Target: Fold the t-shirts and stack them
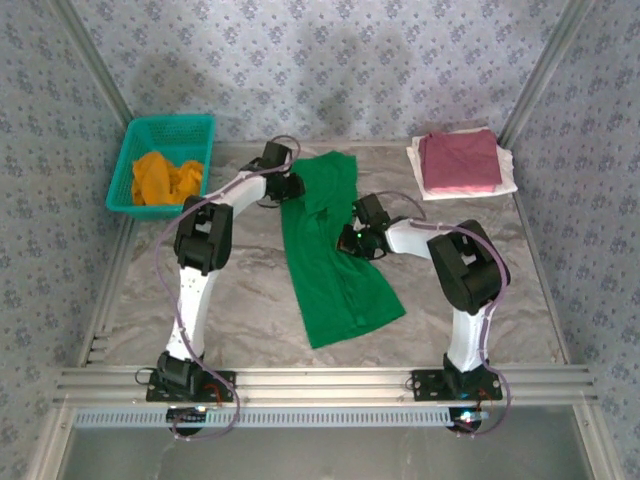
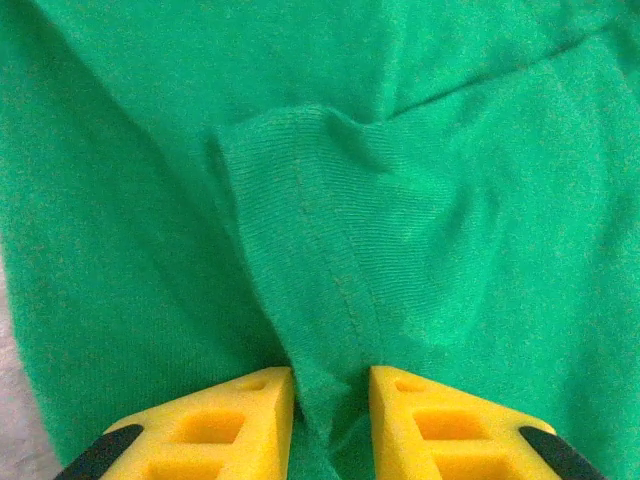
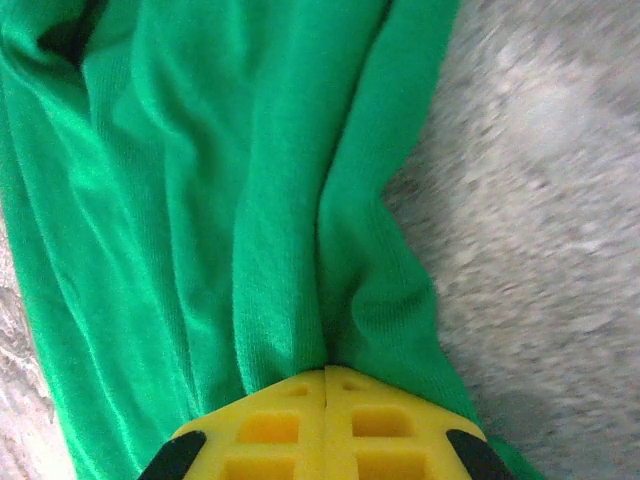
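Well, the green shirt (image 1: 330, 265) runs far to near; left end effector (image 2: 332, 385) is part open at its far-left edge, right end effector (image 3: 326, 375) pinches its right edge.

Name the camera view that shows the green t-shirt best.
Top external: the green t-shirt shows full length on the table. Left wrist gives a close-up ridge loose between the left gripper's fingers; right wrist, folds clamped in the right gripper.

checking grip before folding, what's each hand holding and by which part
Only the right hand holds the green t-shirt: left hand is part open around a seamed fold, right hand is shut on bunched cloth at its edge.
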